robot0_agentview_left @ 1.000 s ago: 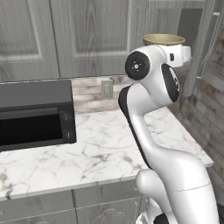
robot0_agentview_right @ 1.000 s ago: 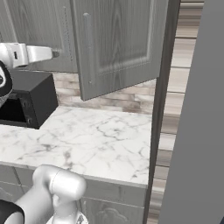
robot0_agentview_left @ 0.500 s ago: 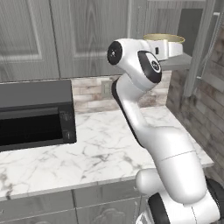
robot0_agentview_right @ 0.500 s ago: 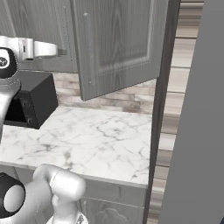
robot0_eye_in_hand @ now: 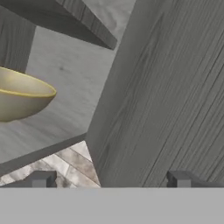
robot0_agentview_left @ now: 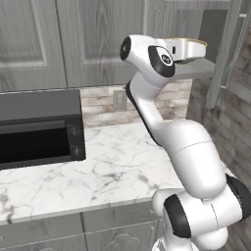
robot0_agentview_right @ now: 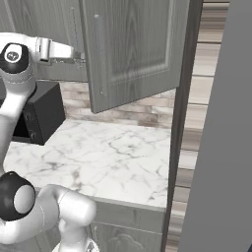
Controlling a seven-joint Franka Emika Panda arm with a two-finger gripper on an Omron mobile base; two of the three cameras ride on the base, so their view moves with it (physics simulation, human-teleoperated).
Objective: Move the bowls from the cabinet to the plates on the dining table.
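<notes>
One olive-tan bowl [robot0_eye_in_hand: 19, 98] with a yellow rim sits on the grey shelf [robot0_eye_in_hand: 65, 65] of the cabinet [robot0_agentview_left: 98, 39]. In the left base view its rim [robot0_agentview_left: 172, 39] peeks out just above my hand. My gripper [robot0_eye_in_hand: 111, 179] is open and holds nothing. It hangs in front of the shelf's edge, beside the bowl and apart from it. From the left base view the gripper [robot0_agentview_left: 200, 49] is level with the shelf [robot0_agentview_left: 196, 68]. From the right base view the gripper [robot0_agentview_right: 76, 58] reaches behind the open cabinet door [robot0_agentview_right: 133, 54]. The plates and the dining table are out of view.
A black microwave [robot0_agentview_left: 39, 127] stands on the marble counter [robot0_agentview_left: 122, 166] below the cabinet, to the left of my arm. The open door's wood-grain panel [robot0_eye_in_hand: 170, 100] stands close on the right of the hand. A tall grey panel [robot0_agentview_right: 221, 147] bounds the counter's right side.
The arm's upper joints have swung left and up while the hand has pushed closer to the shelf and the bowl. The jaws have stayed open.
</notes>
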